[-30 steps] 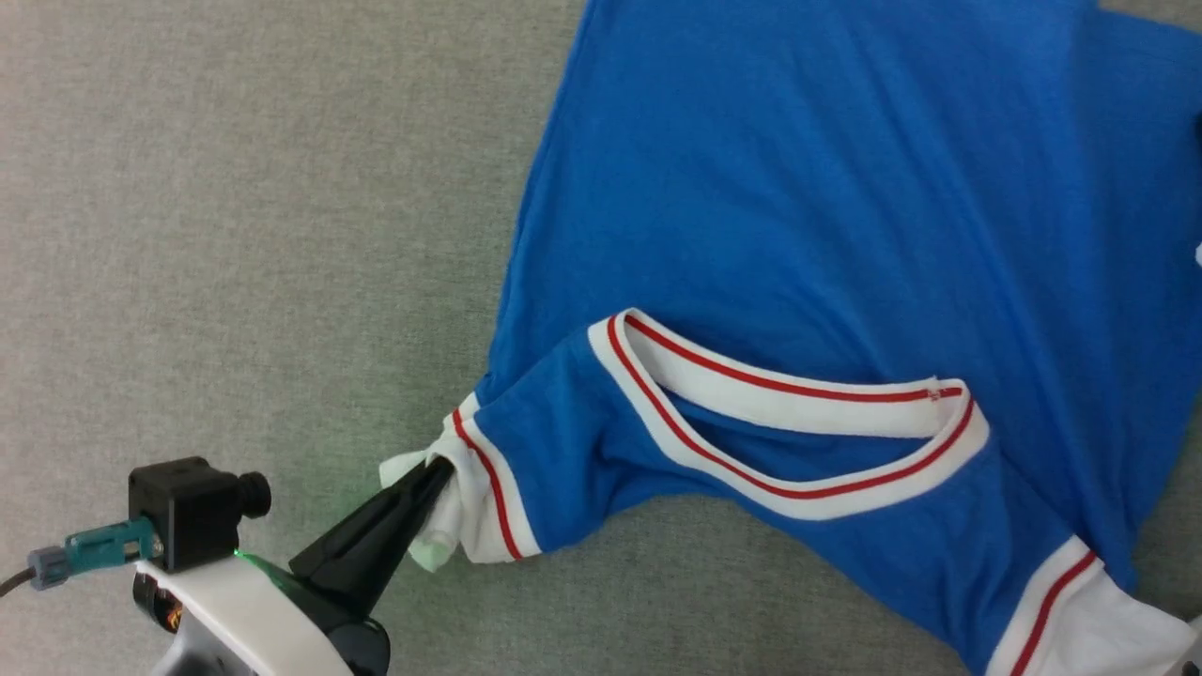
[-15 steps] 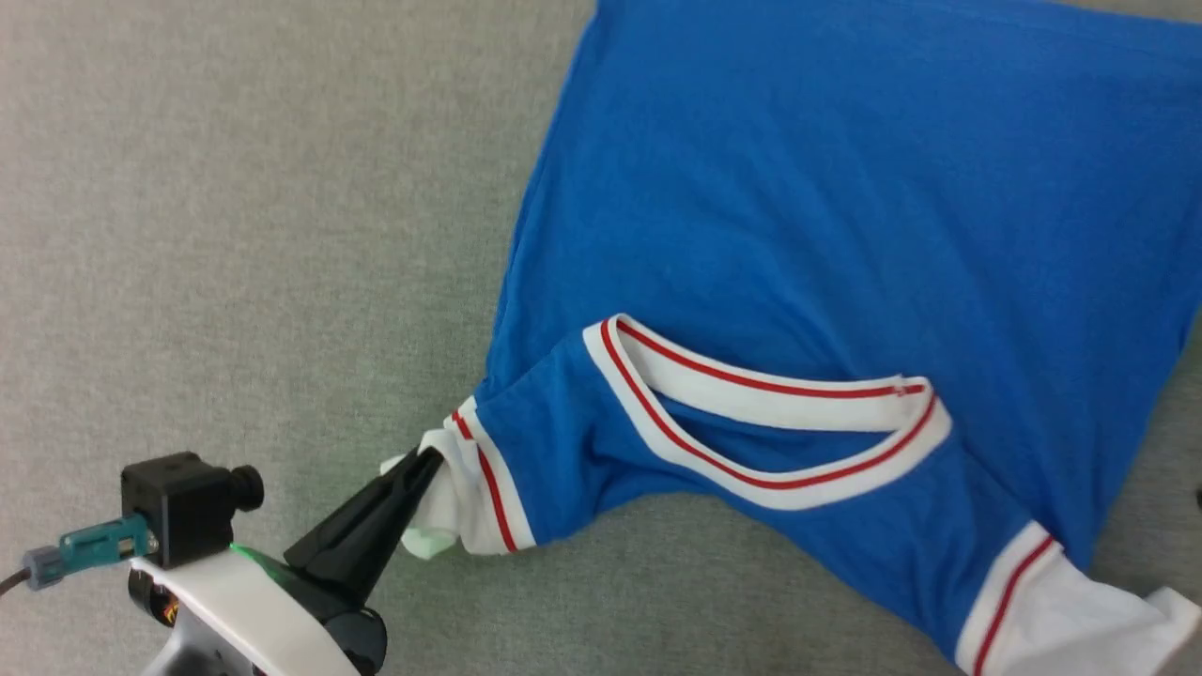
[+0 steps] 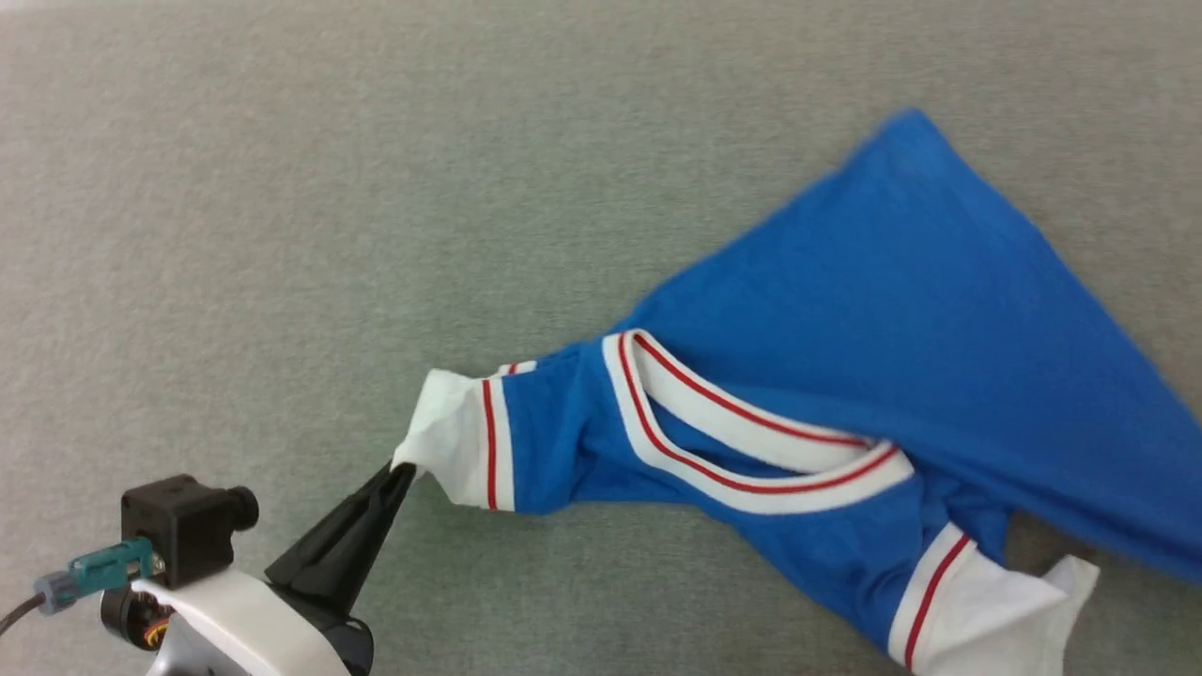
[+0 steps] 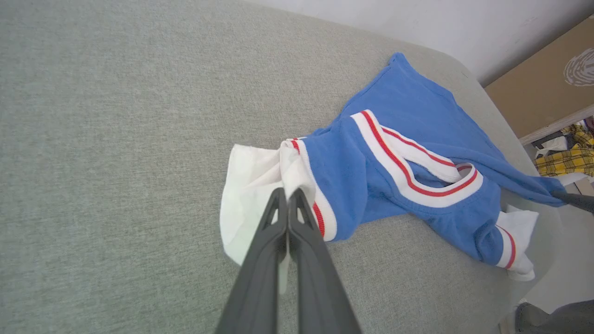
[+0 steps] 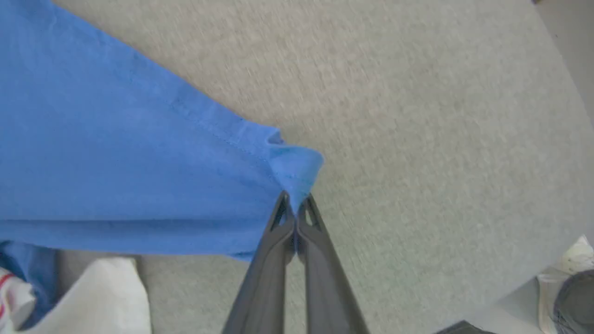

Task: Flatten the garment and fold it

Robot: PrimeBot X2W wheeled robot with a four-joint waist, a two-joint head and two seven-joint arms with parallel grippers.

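Grey surface (image 3: 235, 235); cardboard panel (image 4: 538, 93); perhaps plaid cloth (image 4: 564, 160).

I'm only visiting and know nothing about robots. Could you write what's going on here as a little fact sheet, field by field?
Item: royal-blue T-shirt with a white, red-striped collar
Lies on: grey fabric surface
Condition: bunched and creased, not flat
Left gripper: shut on a white sleeve end
Right gripper: shut on a blue corner
Folding: not started
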